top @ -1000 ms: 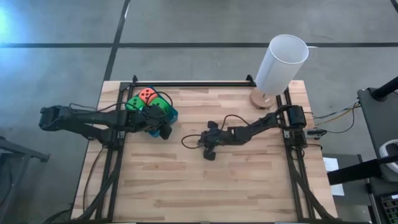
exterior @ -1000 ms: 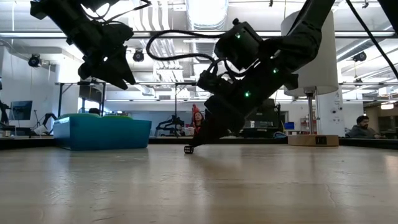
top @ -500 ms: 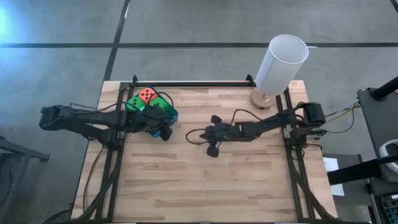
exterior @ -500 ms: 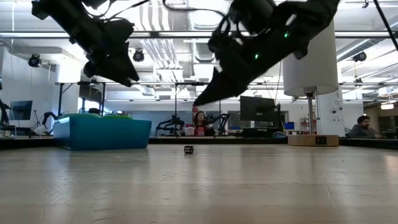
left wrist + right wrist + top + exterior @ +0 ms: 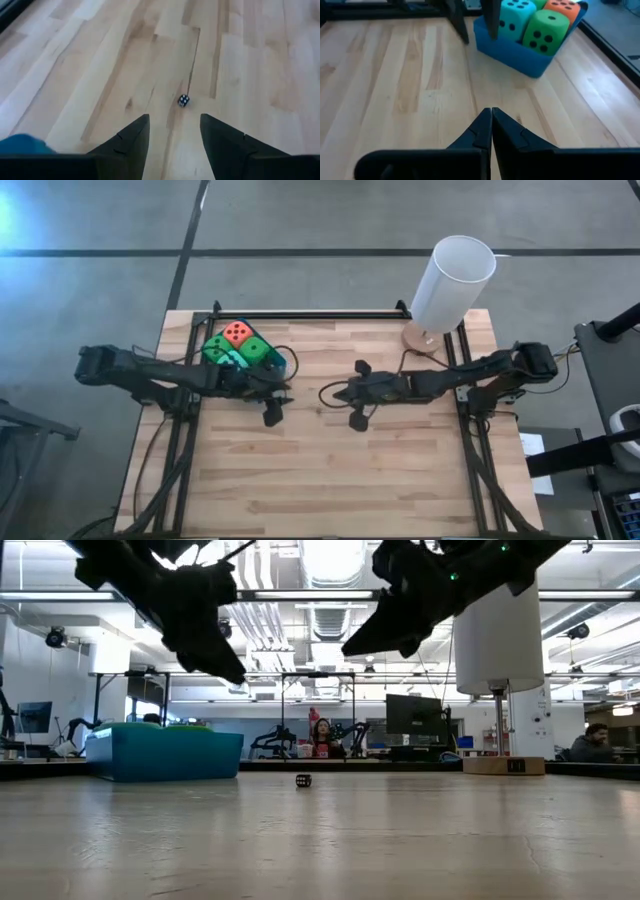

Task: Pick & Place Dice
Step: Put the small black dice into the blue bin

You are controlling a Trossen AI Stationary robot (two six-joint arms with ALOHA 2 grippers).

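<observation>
Tiny dark die (image 5: 184, 100) alone on bare tabletop (image 5: 100, 75), ahead of left claw (image 5: 173, 131), fingers apart, empty. Right claw (image 5: 491, 129) pinched shut, empty. Die likely hard, light, skittish: pinch opposite flat faces.

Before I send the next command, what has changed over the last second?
The right claw lifted off the small dark die and drew back toward its own side, fingers shut, leaving it on the table. The left claw came away from the blue tray toward the die, fingers apart. The big dice stayed in the tray.
</observation>
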